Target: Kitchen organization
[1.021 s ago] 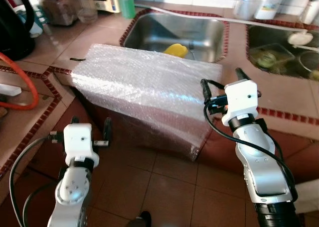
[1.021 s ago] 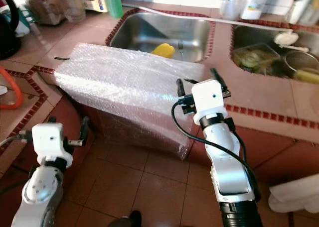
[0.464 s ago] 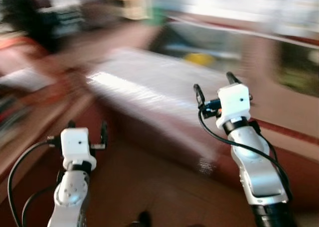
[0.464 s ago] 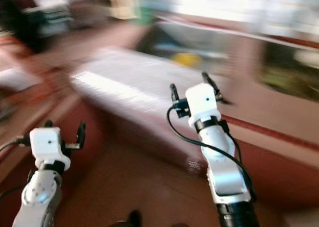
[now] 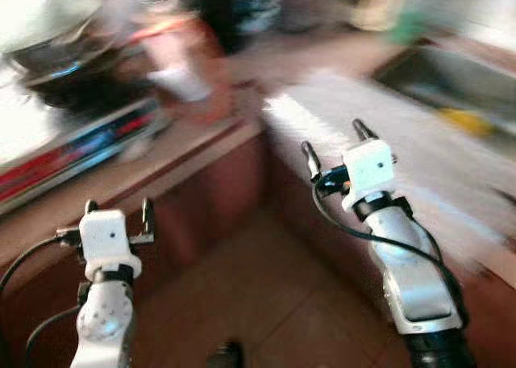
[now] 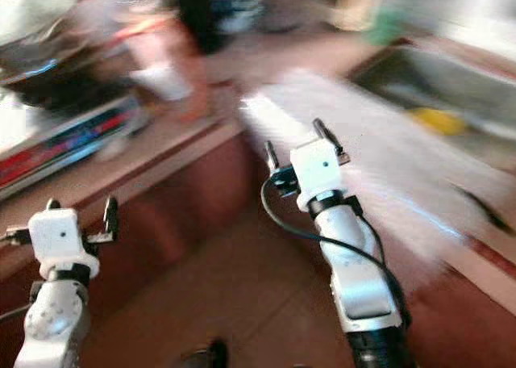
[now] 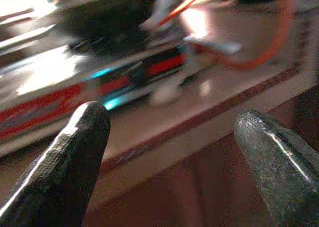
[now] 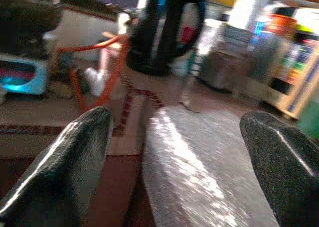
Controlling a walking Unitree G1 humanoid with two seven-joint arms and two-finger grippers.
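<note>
Our left hand (image 5: 115, 216) and right hand (image 5: 330, 140) hang spread and empty beside the surface (image 5: 201, 134) edge, bubble-wrapped bundle (image 8: 199, 162) ahead.

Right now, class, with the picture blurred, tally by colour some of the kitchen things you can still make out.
Black: 1, the kettle
Orange: 1, the hose
Yellow: 1, the yellow object
Silvery-clear: 1, the bubble wrap
Total listed: 4
</note>
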